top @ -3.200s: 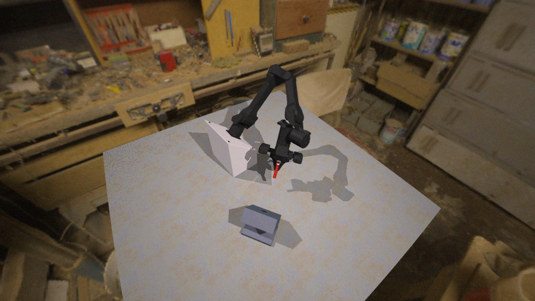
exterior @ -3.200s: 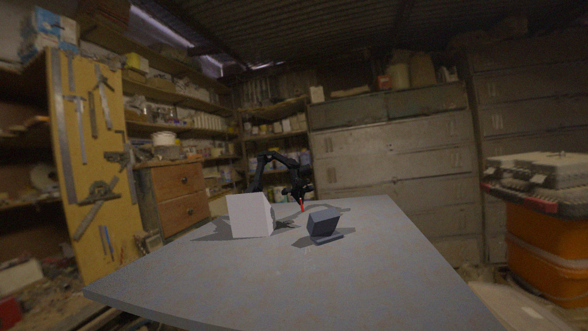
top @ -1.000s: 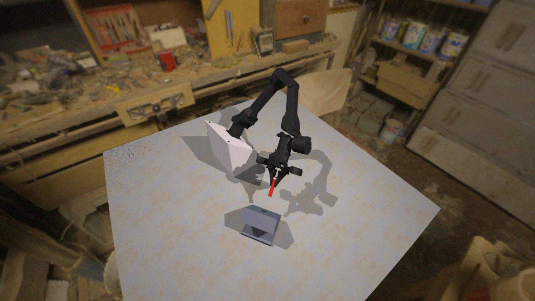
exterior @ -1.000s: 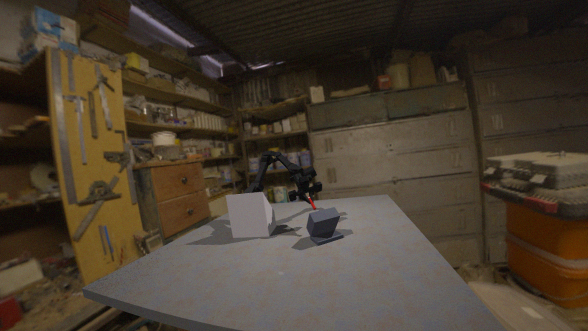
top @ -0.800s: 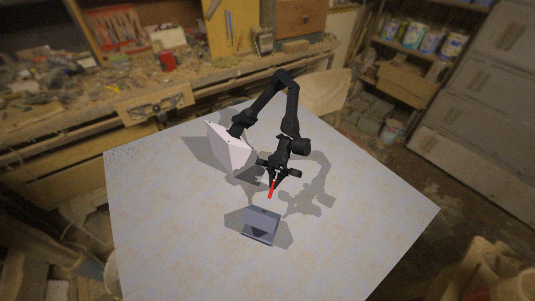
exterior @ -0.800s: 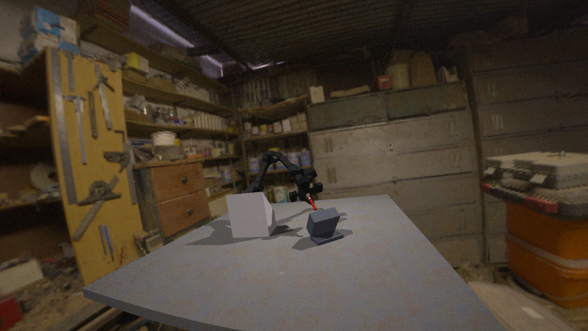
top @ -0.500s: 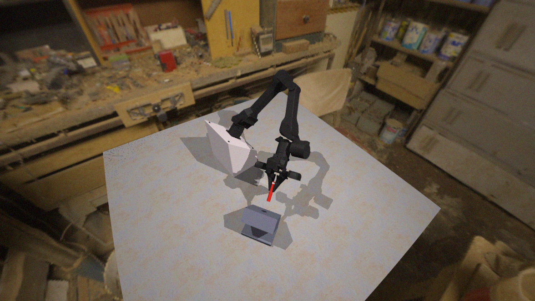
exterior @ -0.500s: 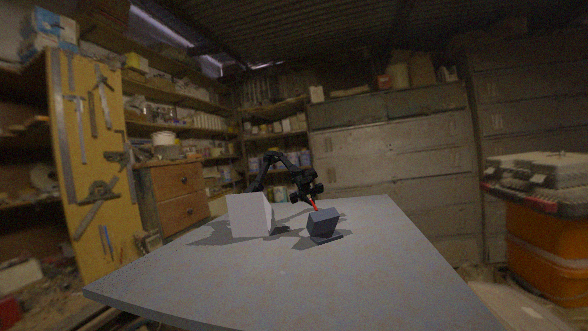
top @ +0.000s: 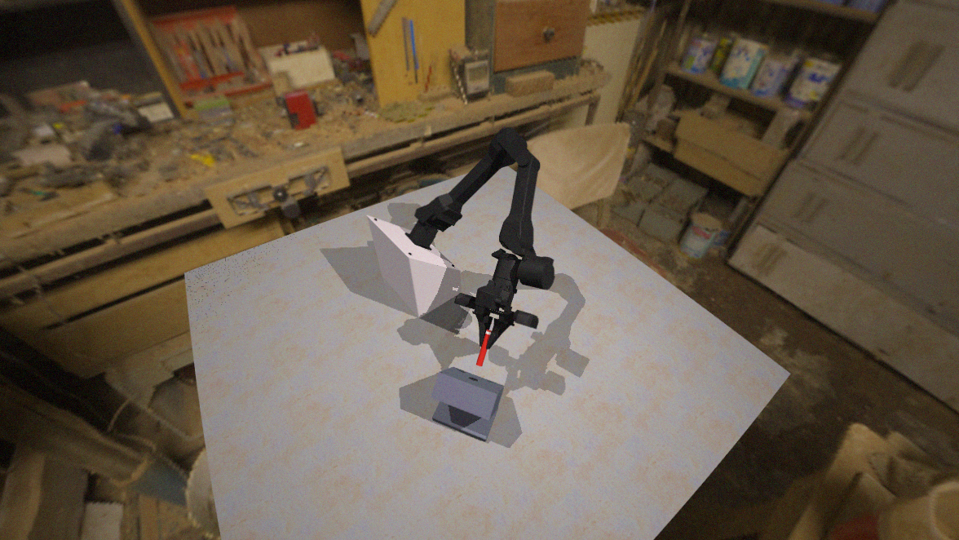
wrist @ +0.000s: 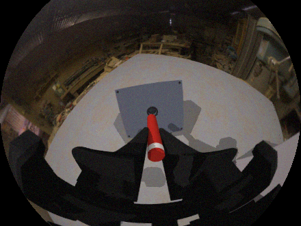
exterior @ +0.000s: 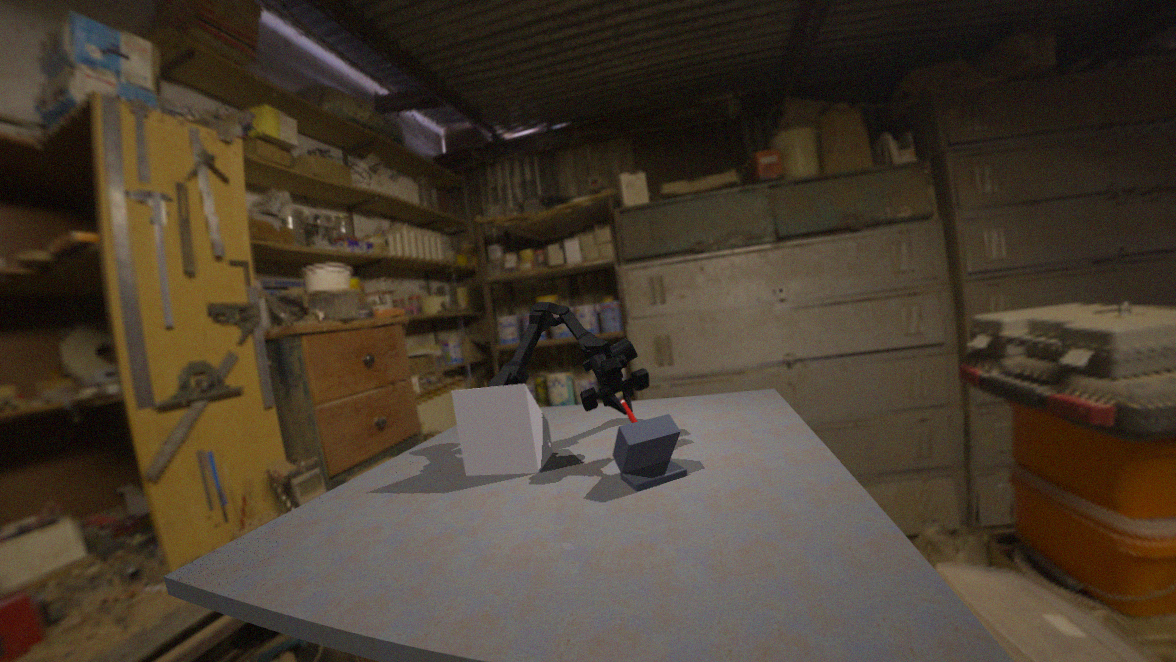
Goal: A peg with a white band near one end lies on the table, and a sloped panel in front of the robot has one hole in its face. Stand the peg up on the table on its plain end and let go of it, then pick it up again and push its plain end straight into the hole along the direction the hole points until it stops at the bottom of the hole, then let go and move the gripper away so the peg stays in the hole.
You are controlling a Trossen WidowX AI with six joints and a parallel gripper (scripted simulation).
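My gripper (top: 492, 333) (exterior: 618, 400) (wrist: 153, 131) is shut on the red peg (top: 483, 351) (exterior: 629, 413) (wrist: 153, 133), gripping it at the end with the white band (wrist: 156, 146). The plain end points forward and down at the sloped grey panel (top: 459, 392) (exterior: 646, 448) (wrist: 137, 106). In the wrist view the peg's tip lines up with the dark hole (wrist: 152, 110) in the panel's face but is still a little short of it. The tip has not entered the hole yet. The peg hangs above the table (top: 302, 402), tilted.
A large white wedge-shaped block (top: 405, 267) (exterior: 497, 427) stands by the arm's base, behind and to the left of the panel. The table's edges are well away from the panel on all sides.
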